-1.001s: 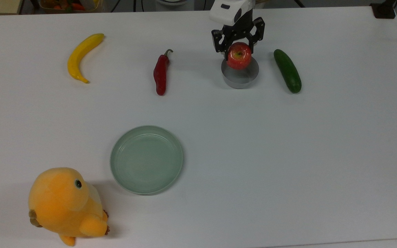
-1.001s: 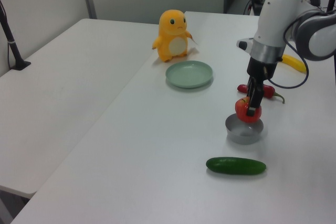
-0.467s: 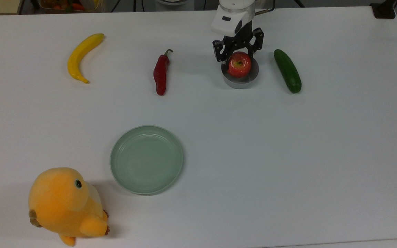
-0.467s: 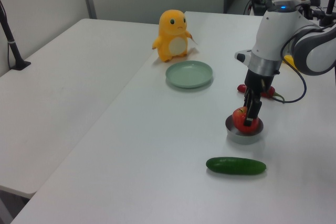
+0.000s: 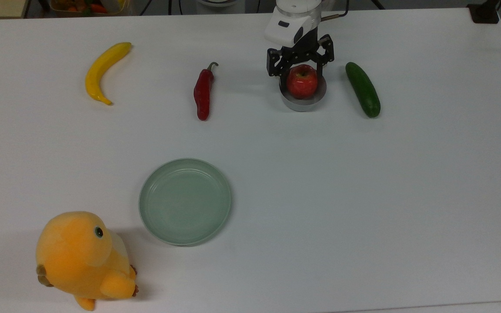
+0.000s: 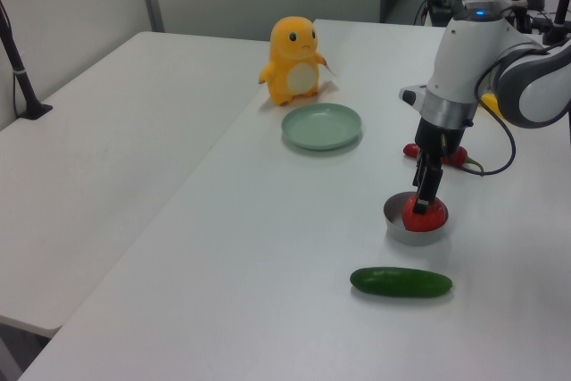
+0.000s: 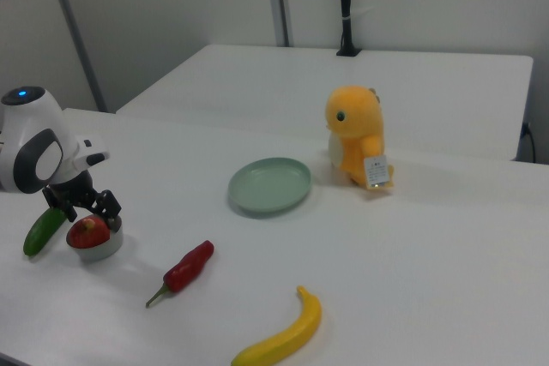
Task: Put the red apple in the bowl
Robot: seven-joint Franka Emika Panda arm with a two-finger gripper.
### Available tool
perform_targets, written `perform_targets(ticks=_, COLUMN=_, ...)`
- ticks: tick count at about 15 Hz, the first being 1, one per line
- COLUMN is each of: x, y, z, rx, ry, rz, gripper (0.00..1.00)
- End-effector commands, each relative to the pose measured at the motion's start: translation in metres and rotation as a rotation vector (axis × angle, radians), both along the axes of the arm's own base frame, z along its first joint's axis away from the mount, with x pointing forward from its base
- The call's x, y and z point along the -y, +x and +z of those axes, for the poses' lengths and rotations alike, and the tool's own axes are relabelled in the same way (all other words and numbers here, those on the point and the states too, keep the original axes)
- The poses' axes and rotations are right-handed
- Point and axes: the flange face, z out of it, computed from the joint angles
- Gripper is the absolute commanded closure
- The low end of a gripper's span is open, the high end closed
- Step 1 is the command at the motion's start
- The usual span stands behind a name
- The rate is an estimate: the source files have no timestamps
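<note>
1. The small round glossy red apple (image 5: 302, 81) sits in the small grey straight-walled bowl (image 5: 302, 102), near the far edge of the white counter (image 5: 363, 195) in the top view; its upper half stands above the rim, since the bowl is barely wider than the fruit.
2. The black two-finger pincer (image 5: 300, 65) hangs just above the apple with its fingers spread wider than the fruit, one to each side, and nothing in its hold. By the look of it the apple has been let go, so the placing seems done.
3. The pincer points straight down over the bowl, which suits lowering a round thing into a snug container without catching the rim.
4. Counted: one apple, one grey bowl, one wide shallow pale green dish (image 5: 185, 201), one long red chili pepper (image 5: 202, 92), one dark green cucumber (image 5: 363, 89), one yellow banana (image 5: 103, 70), one orange plush toy (image 5: 82, 258).
5. The cucumber lies just beside the bowl, the pepper farther off; the plush toy stands at the near corner.
</note>
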Motion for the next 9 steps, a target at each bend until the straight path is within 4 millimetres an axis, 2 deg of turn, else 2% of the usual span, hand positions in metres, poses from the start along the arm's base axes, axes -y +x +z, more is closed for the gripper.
perform_targets(ticks=1, x=-0.003, y=0.013, z=0.043, rx=-0.055, ry=-0.034, rz=-0.021, gripper=0.0)
perform_targets(ticks=4, x=0.012, y=0.04, z=0.139, rx=-0.138, ry=-0.063, rz=-0.048, gripper=0.0)
perform_targets(ticks=5, x=0.022, y=0.043, z=0.162, rx=-0.144, ry=-0.066, rz=-0.064, gripper=0.0)
perform_targets(ticks=6, x=0.042, y=0.048, z=0.19, rx=-0.159, ry=-0.07, rz=-0.097, gripper=0.0)
perform_targets(ticks=9, x=0.085, y=0.053, z=0.249, rx=-0.189, ry=-0.071, rz=-0.164, gripper=0.0)
